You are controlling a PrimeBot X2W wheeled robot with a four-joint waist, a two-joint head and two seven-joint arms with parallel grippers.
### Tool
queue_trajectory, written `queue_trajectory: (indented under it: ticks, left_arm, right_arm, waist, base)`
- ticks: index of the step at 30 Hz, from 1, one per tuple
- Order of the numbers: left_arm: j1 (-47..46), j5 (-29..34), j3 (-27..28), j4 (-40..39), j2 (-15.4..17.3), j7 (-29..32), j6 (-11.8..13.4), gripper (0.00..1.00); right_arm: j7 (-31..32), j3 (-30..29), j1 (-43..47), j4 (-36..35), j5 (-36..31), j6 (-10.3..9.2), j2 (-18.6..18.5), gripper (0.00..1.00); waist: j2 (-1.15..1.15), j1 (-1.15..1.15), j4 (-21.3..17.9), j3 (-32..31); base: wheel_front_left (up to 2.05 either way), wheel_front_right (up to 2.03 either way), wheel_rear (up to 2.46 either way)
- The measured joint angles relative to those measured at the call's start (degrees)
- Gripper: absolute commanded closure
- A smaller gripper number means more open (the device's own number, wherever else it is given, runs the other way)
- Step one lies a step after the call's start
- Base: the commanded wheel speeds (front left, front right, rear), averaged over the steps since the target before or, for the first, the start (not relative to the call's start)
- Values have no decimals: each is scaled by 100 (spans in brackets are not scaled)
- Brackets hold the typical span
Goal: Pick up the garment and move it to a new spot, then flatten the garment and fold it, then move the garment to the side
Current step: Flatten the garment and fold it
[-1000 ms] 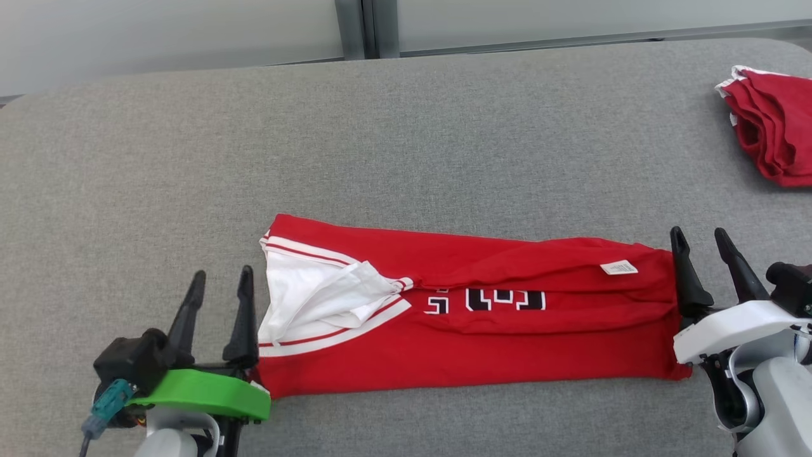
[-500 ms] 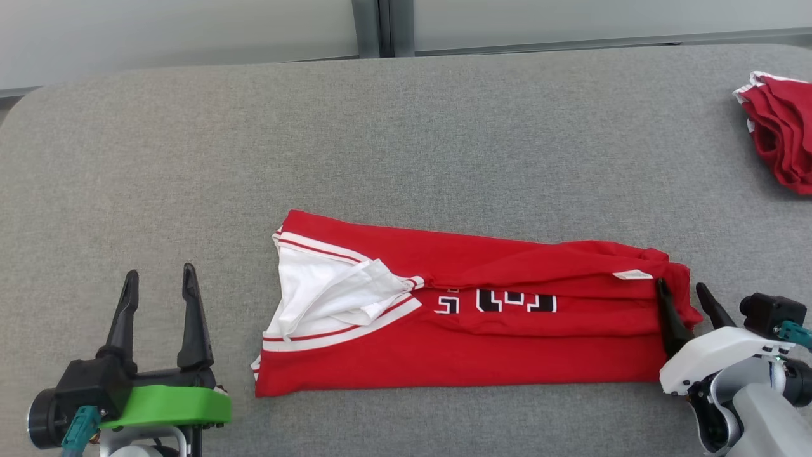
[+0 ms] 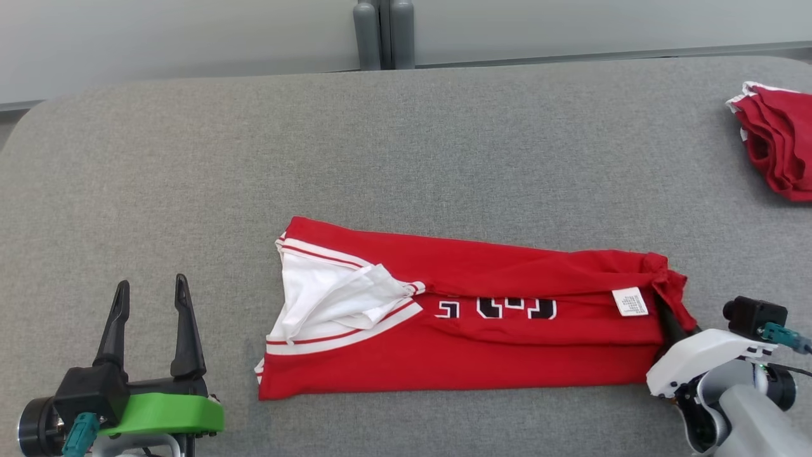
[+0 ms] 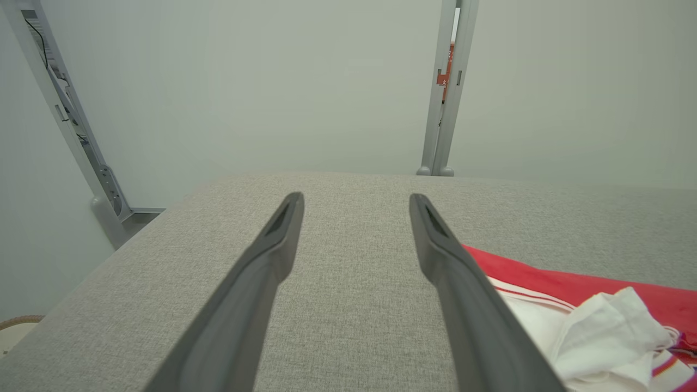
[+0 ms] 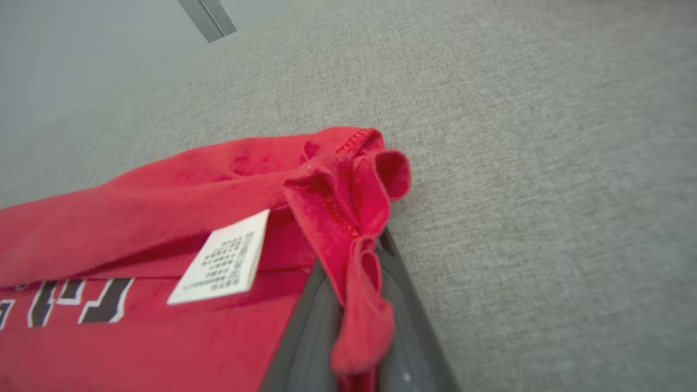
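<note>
Since a second ago the right gripper [image 3: 670, 317] has gone from spread at the jersey's end to clamped on its bunched hem, while the left gripper [image 3: 152, 284] has backed off from the collar end and now sits well apart from it, fingers wide and holding nothing. The red jersey [image 3: 457, 336] lies mid-table on the grey padded table [image 3: 444, 158] as a long strip, white collar lining [image 3: 317, 298] to the left, care label [image 3: 630, 301] near the gripped end. Lengthwise folds look done, so I'd say this is the crosswise fold. Next, that end wants lifting and carrying over toward the collar (only one gathered bit is pinched, so the rest of the edge may trail). Another red garment [image 3: 777, 143] sits at the far right.
</note>
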Motion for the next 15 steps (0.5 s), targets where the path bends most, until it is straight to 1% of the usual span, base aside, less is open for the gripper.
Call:
queue_trajectory:
  ticks: [4, 10, 13, 15]
  left_arm:
    - [42, 7, 23, 14, -1, 0, 0, 0]
    - [180, 23, 64, 30, -3, 0, 1, 0]
    - [216, 24, 86, 45, -3, 0, 1, 0]
    - [253, 23, 102, 46, -4, 0, 1, 0]
  right_arm:
    - [8, -263, 4, -49, 31, 2, -264, 100]
    - [8, -734, 105, -79, -9, 2, -767, 100]
    - [8, -865, 171, -135, -29, 1, -895, 100]
    - [8, -868, 186, -237, -69, 1, -913, 100]
  waist:
    - [0, 0, -26, -112]
    - [0, 0, -74, -296]
    - [0, 0, -100, -378]
    - [0, 0, -118, -420]
  base:
    - [0, 0, 0]
    - [0, 0, 0]
    - [0, 0, 0]
    - [0, 0, 0]
